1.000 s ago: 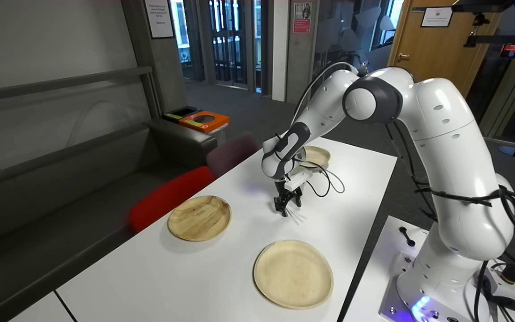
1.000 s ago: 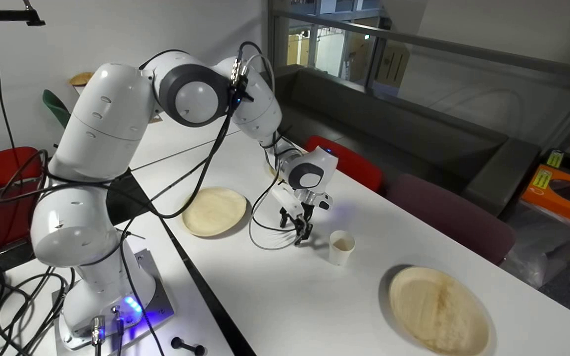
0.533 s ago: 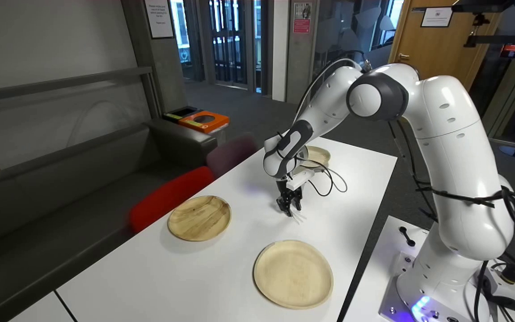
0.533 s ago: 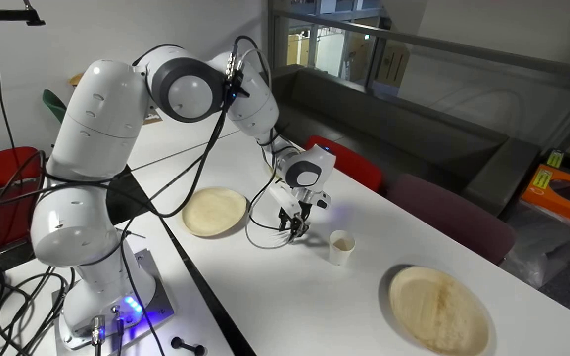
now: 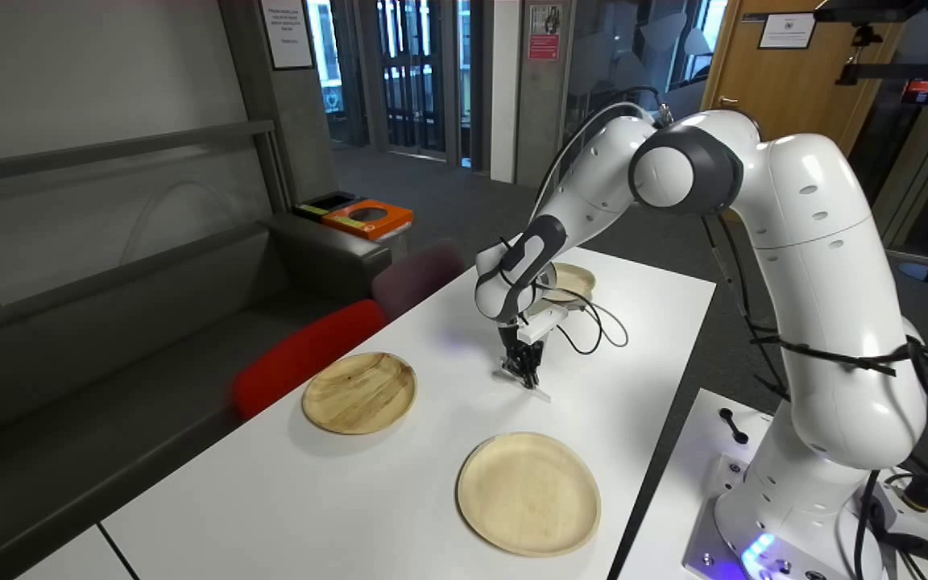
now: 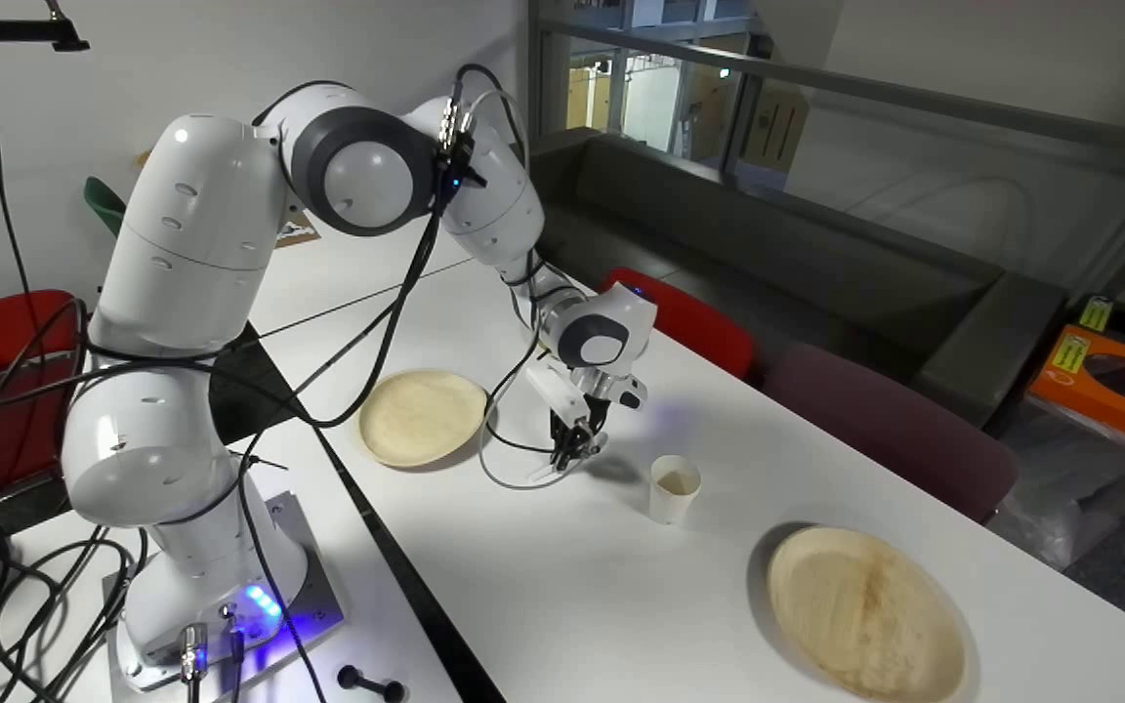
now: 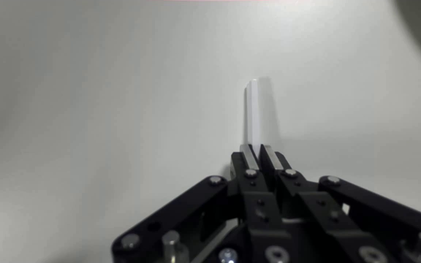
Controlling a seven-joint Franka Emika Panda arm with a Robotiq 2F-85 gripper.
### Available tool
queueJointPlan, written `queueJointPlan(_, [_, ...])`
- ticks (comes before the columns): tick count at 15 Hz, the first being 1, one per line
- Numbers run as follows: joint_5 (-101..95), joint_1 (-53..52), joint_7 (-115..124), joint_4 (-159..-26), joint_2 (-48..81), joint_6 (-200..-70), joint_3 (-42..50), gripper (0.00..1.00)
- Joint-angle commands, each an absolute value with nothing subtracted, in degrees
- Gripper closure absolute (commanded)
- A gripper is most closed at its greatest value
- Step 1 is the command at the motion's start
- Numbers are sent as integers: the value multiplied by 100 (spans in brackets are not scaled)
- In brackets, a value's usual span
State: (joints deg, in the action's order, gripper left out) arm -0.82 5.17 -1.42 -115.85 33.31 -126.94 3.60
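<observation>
My black gripper (image 7: 256, 148) is low over the white table, its fingers drawn nearly together around thin white sticks (image 7: 253, 109). They run straight out beyond the fingertips, packed side by side, with a shadow along the right. In both exterior views the gripper (image 5: 528, 382) points down near the tabletop, and ends of the white sticks (image 6: 543, 475) poke out beside it. The sticks' other ends are mostly hidden by the gripper. A white paper cup (image 6: 673, 490) stands upright near the gripper, apart from it; the arm covers it in the opposite exterior view.
A grained wooden plate (image 5: 359, 393) and a pale round plate (image 5: 528, 494) lie on the table (image 5: 335, 499). Another plate (image 6: 870, 615) lies beyond the cup. Chairs, including a red one (image 5: 307, 354), line the far edge. Cables (image 6: 416, 283) hang from the arm.
The jaws have gone from wide apart to closed around the white sticks. The fanned-out sticks are now gathered into a tight bundle. The gripper has shifted slightly towards the robot's base.
</observation>
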Motion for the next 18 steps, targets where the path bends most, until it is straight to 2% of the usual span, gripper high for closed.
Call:
queueJointPlan(1, [-79,519,-192,-11908,3080,-12869,347,98])
queueJointPlan(3, [-79,520,-194,-11905,3082,-12867,348,98])
queueJointPlan(5, [-81,520,-194,-11896,3087,-12857,349,66])
queueJointPlan(14, [-73,538,-212,-11892,3102,-12828,352,2])
queueJointPlan(15, [-76,538,-216,-11891,3105,-12830,353,0])
queueJointPlan(17, [-79,538,-218,-11892,3107,-12836,354,32])
queueJointPlan(18, [-79,540,-221,-11890,3110,-12833,354,34])
